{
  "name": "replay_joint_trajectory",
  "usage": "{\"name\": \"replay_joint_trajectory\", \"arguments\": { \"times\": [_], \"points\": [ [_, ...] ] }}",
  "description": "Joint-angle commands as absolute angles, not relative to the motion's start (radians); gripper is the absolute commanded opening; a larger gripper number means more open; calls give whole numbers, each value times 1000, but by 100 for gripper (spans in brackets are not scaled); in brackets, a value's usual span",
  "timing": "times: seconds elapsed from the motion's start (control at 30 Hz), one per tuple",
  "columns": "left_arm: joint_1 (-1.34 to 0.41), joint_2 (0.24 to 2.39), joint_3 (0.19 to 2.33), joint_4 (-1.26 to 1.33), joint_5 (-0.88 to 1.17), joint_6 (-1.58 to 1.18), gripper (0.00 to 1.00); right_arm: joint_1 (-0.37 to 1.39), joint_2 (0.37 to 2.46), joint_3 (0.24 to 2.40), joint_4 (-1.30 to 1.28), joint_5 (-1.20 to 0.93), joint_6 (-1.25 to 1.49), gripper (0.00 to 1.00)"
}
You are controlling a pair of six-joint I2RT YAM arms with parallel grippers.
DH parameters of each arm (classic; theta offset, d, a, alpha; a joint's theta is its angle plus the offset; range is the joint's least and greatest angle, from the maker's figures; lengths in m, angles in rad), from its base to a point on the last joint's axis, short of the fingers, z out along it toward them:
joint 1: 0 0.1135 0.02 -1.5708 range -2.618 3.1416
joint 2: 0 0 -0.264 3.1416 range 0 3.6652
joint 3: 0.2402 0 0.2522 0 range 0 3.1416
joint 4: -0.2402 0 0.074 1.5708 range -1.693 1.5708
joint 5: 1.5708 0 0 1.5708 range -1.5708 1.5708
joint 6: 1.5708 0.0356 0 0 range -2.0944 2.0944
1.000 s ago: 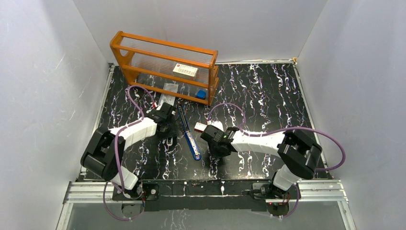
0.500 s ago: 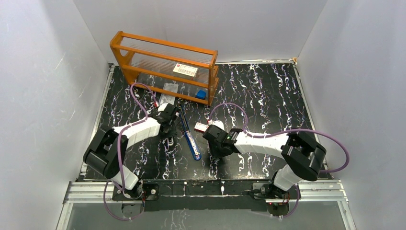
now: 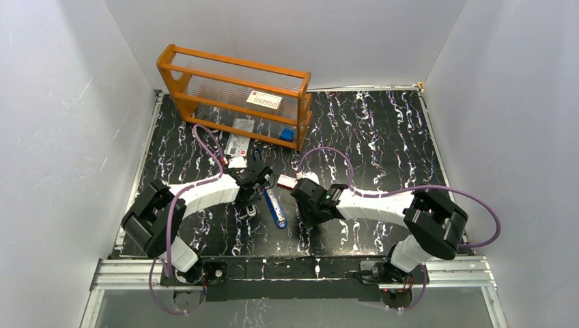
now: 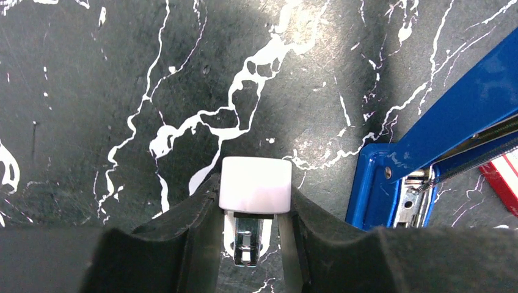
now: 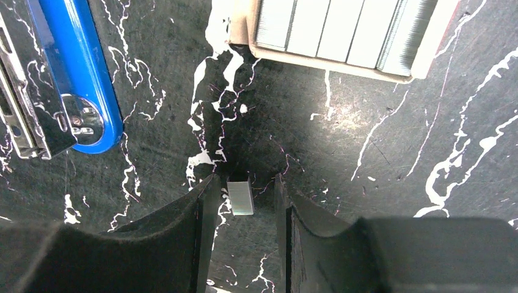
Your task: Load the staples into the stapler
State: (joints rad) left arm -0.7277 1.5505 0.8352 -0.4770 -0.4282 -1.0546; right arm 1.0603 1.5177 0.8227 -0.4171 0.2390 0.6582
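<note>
Open blue stapler (image 3: pixel 276 212) flat on the black marbled table (image 3: pixel 382 137), seen from above; all positions are given from it.

Left gripper (image 4: pixel 253 198): over the stapler's far part, just left of its hinge end. It is clamped on a small capped piece (image 4: pixel 255 184), a white block with a narrow metal tongue under it, and both fingers press the block's sides.

Right gripper (image 5: pixel 244 186): just right of the stapler's near, rounded end. Its fingers stand parted, one on each side of a short loose strip (image 5: pixel 240 198) of staples. A gap shows on both sides of the strip, so nothing is grasped. The strip lies on the table.

Staples (image 5: pixel 342 27): silvery strips packed side by side in a pale tray, right of the stapler and just beyond the right gripper, apart from both. No strip sits in the stapler's channel.

Orange rack (image 3: pixel 205 75): well beyond the stapler, at the table's far left.
</note>
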Motion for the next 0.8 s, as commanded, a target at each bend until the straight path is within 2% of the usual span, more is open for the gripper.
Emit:
{"name": "replay_joint_trajectory", "arguments": {
  "times": [0.0,0.2,0.43,0.63,0.77],
  "points": [
    [-772,1542,808,-598,-393,-1272,21,1055,1535,850,-441,234,598,47],
    [-847,1598,840,-703,-440,-1393,21,1055,1554,862,-493,230,596,46],
    [-862,1602,875,-726,-444,-1385,42,1055,1546,852,-499,218,593,46],
    [-862,1510,910,-760,-479,-1327,66,1055,1552,859,-471,173,586,46],
    [-862,1416,912,-772,-488,-1311,72,1055,1571,875,-476,182,587,45]
  ]
}}
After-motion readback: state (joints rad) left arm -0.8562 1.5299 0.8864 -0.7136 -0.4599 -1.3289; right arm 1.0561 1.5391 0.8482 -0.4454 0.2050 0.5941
